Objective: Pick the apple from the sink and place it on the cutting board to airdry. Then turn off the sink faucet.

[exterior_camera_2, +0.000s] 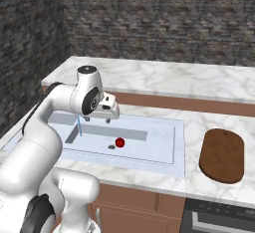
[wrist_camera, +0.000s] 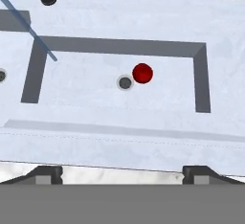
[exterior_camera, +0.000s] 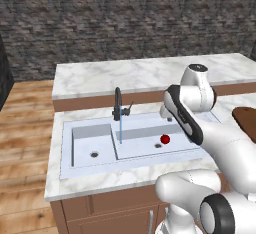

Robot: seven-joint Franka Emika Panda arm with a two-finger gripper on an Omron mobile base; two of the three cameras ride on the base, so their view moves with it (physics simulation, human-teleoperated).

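While water ran from the sink faucet (exterior_camera: 118,105), the apple (wrist_camera: 142,73) lay beside the wider sink (wrist_camera: 119,122) bowl's drain (wrist_camera: 125,82); the jaws stood wide above, holding nothing.

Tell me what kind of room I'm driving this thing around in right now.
A simulated kitchen, by the look of it: a marble counter holds a double-bowl sink with a black faucet running water, an apple lies in the wider bowl, and a wooden cutting board sits beside it.
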